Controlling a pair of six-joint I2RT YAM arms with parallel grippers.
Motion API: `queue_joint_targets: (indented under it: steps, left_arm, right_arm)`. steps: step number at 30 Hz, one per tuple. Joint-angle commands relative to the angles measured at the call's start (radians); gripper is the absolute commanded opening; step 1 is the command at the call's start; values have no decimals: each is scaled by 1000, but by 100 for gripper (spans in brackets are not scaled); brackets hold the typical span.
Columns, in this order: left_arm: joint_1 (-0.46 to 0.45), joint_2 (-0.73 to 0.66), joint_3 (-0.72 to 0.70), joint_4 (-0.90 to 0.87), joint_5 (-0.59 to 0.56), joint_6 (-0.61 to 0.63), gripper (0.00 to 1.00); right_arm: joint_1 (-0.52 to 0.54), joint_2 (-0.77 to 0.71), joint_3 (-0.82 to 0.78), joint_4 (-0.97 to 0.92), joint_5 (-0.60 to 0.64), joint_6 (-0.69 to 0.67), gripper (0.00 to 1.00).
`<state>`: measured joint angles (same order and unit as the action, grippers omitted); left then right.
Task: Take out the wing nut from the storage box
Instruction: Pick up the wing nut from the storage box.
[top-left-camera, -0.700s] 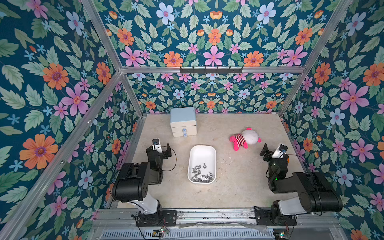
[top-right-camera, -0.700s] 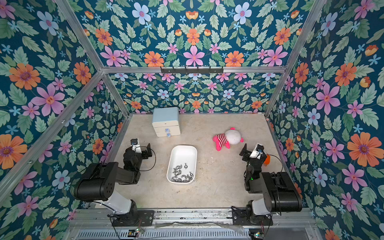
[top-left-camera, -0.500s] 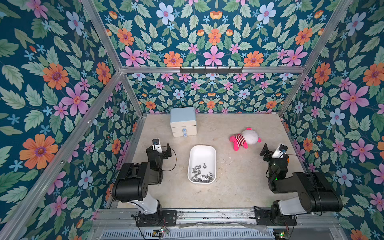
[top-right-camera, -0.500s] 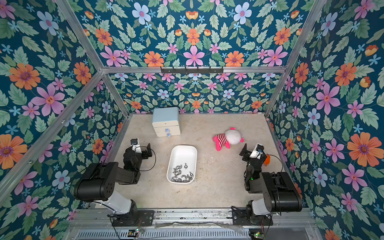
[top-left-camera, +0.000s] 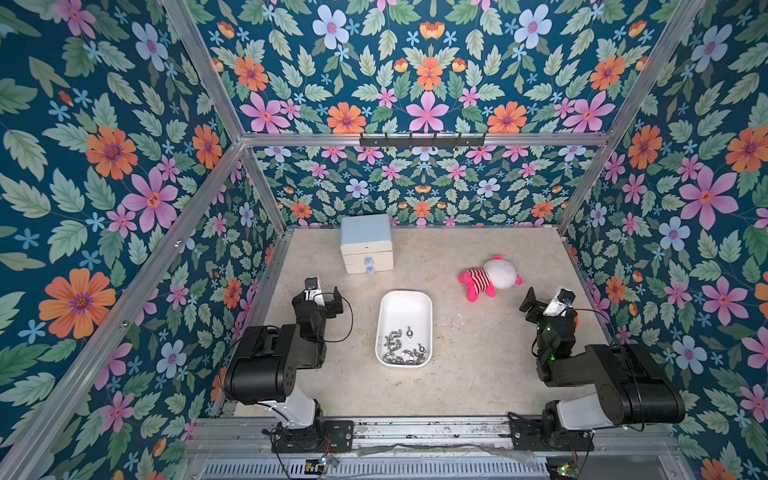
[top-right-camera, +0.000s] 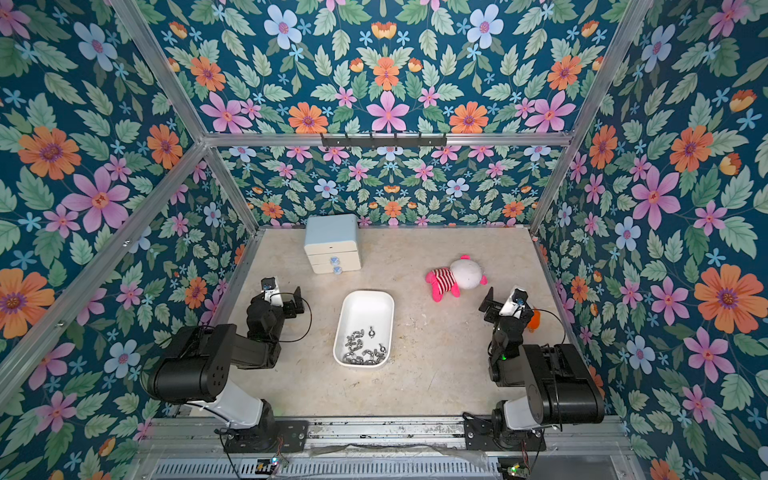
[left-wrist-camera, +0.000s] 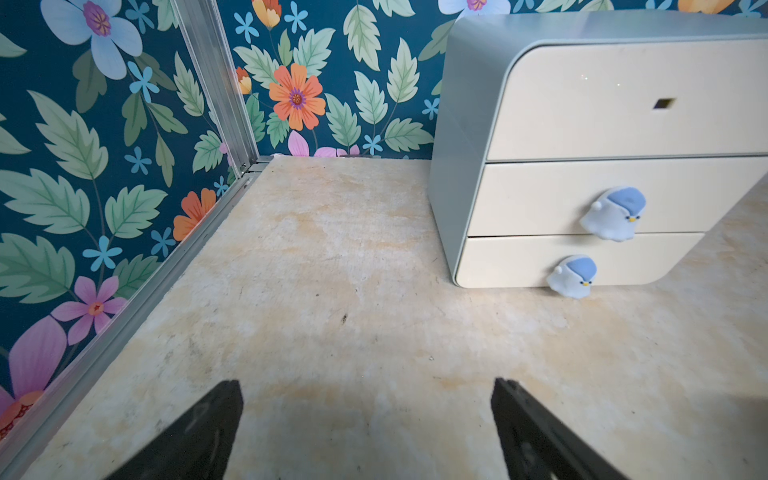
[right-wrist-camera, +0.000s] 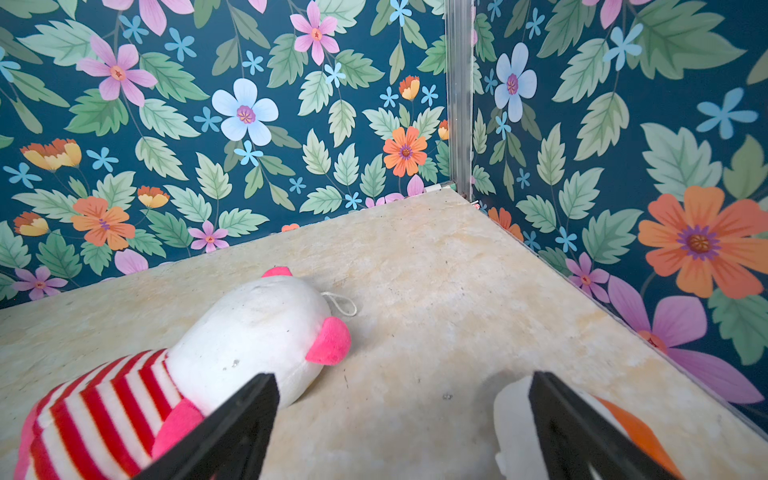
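Though boxed (heaped), nuts (top-left-camera: 398, 352) beyond fingers (left-wrist-camera: 199, 434)

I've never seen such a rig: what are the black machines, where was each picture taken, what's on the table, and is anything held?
They are two robot arms: left arm and right arm. Two pictures look down from overhead; the other two come from a camera on each wrist. On the table sit a white storage box holding metal wing nuts, a chest of drawers and a plush toy. The left gripper and right gripper are open, holding nothing.
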<state>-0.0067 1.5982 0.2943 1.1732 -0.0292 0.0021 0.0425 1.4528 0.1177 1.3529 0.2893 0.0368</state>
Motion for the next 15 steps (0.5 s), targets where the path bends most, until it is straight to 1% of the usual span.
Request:
queue_joint_targets:
  steps: [1, 13, 14, 15]
  left_arm:
    - [0, 0, 3, 20, -7, -2, 100]
    - [0, 0, 4, 19, -5, -4, 100]
    - [-1, 0, 5, 18, -5, -5, 100]
    - [0, 0, 5, 19, -5, -5, 100]
  right_arm:
    - [-1, 0, 2, 21, -2, 2, 99]
    - [-3, -2, 5, 15, -7, 3, 99]
    - [-8, -1, 10, 6, -18, 4, 99]
    - [-26, -3, 17, -11, -55, 13, 99]
